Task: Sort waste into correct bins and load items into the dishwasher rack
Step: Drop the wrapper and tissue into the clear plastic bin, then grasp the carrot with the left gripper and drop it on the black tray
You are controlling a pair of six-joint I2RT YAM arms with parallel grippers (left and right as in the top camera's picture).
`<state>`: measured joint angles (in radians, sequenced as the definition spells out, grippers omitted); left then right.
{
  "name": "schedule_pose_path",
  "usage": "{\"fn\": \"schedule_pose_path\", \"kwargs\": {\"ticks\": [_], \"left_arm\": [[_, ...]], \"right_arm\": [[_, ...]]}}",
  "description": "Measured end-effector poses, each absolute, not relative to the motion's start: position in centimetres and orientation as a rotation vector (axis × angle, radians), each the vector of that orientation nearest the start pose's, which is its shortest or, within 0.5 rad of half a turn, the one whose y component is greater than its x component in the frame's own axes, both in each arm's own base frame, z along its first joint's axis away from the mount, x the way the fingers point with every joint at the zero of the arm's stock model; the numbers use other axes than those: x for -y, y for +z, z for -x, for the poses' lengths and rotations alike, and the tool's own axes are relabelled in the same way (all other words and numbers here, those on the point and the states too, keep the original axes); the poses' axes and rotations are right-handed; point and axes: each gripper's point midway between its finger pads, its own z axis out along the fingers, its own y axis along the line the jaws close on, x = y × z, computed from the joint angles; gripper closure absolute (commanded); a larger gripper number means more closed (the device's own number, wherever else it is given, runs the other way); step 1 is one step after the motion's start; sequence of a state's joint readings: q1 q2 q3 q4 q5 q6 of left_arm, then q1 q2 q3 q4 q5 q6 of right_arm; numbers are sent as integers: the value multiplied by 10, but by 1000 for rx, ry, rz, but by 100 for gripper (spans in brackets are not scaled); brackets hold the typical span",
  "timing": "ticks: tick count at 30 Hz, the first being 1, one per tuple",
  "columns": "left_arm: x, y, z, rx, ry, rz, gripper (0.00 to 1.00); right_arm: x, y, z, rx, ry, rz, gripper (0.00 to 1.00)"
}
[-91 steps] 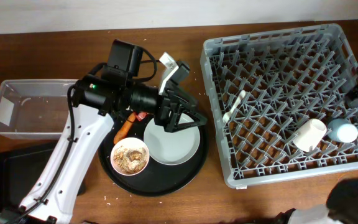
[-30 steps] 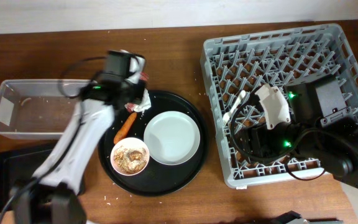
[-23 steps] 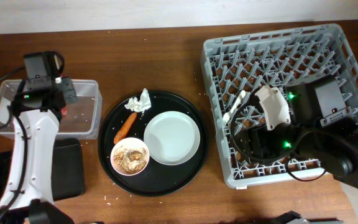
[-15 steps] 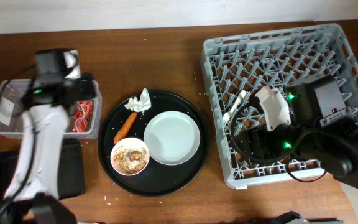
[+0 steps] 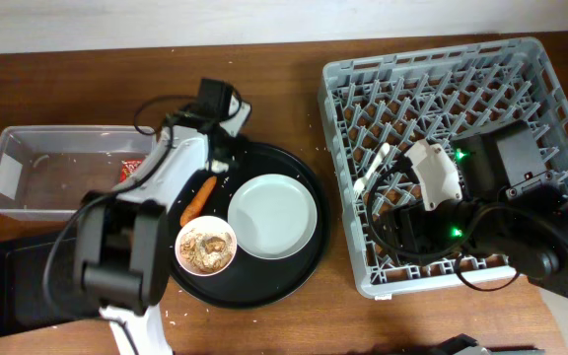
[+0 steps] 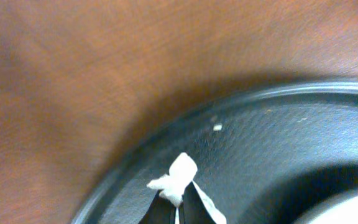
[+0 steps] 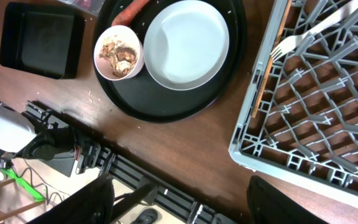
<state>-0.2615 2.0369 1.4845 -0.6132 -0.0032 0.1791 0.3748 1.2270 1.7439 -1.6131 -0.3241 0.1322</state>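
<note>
left gripper (image 6: 174,213) narrow, tips pinching tissue (image 6: 178,179) just inside round tray (image 6: 278,143) rim | right gripper (image 7: 179,193) wide, arm over rack (image 5: 432,89) | wrapper (image 5: 131,170) in tub (image 5: 28,148) | carrot (image 5: 198,198), plate (image 5: 274,217), bowl (image 5: 229,254) of scraps (image 5: 205,248) on round tray | black bin (image 5: 18,286) below tub

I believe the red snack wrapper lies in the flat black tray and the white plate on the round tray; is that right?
Not quite: the overhead view shows the red snack wrapper in the clear tub; the white plate is indeed on the round tray.
</note>
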Motion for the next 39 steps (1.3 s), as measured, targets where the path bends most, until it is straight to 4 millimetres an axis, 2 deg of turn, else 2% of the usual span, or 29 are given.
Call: {"fn": "schedule_pose_path", "kwargs": {"ticks": [1, 2, 3, 4, 5, 6, 7, 9, 10, 11, 12, 13, 14, 15, 16, 17, 18, 19, 21, 24, 25, 26, 29, 30, 31, 33, 36, 37, 39], "left_arm": [[121, 96, -466, -2591, -1, -573, 100], [109, 154, -466, -2502, 75, -521, 100], [90, 182, -457, -2485, 155, -474, 100], [58, 190, -449, -2522, 238, -391, 100], [-3, 183, -445, -2593, 335, -184, 96], [-49, 177, -438, -2630, 384, -1, 52], [-87, 173, -427, -2656, 366, 182, 44], [-115, 168, -417, -2669, 264, 342, 37], [-116, 168, -416, -2667, 231, 361, 37], [-107, 167, -419, -2670, 197, 339, 40], [-87, 167, -423, -2676, 158, 278, 42], [-54, 165, -427, -2693, 95, 143, 42], [3, 159, -428, -2703, 25, -106, 42], [39, 148, -426, -2693, 18, -264, 46], [72, 122, -419, -2701, 56, -425, 47], [86, 100, -412, -2733, 83, -510, 47], [91, 76, -409, -2772, 118, -571, 50], [91, 39, -402, -2851, 154, -627, 53], [87, 9, -392, -2931, 188, -671, 55], [85, 5, -391, -2943, 209, -688, 75], [84, 5, -389, -2952, 210, -694, 73], [83, 4, -386, -2963, 219, -700, 66], [66, 6, -375, -3016, 342, -685, 63], [62, 6, -371, -3032, 369, -673, 52], [60, 7, -371, -3036, 381, -648, 59], [55, 7, -368, -3065, 390, -563, 60], [51, 7, -349, -3152, 397, -494, 62], [52, 6, -347, -3166, 377, -483, 82], [54, 5, -346, -3179, 338, -458, 97]], "right_arm": [[-132, 325, -187, -2670, 590, 432, 32], [-132, 324, -187, -2670, 589, 432, 32], [-132, 324, -187, -2671, 589, 431, 32], [-132, 324, -187, -2671, 588, 432, 32], [-132, 324, -187, -2671, 589, 431, 32], [-132, 324, -187, -2671, 589, 431, 32], [-132, 324, -187, -2672, 589, 431, 32], [-132, 324, -186, -2677, 588, 430, 32], [-131, 323, -185, -2681, 588, 431, 32], [-131, 323, -185, -2685, 587, 431, 32], [-131, 323, -184, -2687, 587, 430, 32], [-131, 323, -184, -2687, 587, 430, 32], [-131, 323, -184, -2687, 587, 430, 32], [-131, 322, -184, -2689, 587, 430, 32], [-131, 322, -183, -2691, 587, 430, 32], [-131, 322, -183, -2693, 586, 428, 32], [-131, 322, -183, -2693, 587, 428, 32], [-130, 322, -183, -2694, 587, 427, 32], [-131, 322, -183, -2694, 587, 427, 32], [-131, 322, -183, -2694, 587, 427, 32], [-131, 322, -183, -2694, 587, 427, 32], [-130, 322, -183, -2694, 587, 426, 32], [-131, 322, -183, -2694, 587, 427, 32], [-130, 322, -183, -2694, 587, 427, 32], [-130, 322, -183, -2694, 587, 426, 32], [-131, 322, -183, -2694, 587, 427, 32], [-131, 322, -183, -2694, 587, 427, 32], [-130, 322, -183, -2694, 587, 426, 32], [-130, 322, -183, -2694, 587, 427, 32]]}}
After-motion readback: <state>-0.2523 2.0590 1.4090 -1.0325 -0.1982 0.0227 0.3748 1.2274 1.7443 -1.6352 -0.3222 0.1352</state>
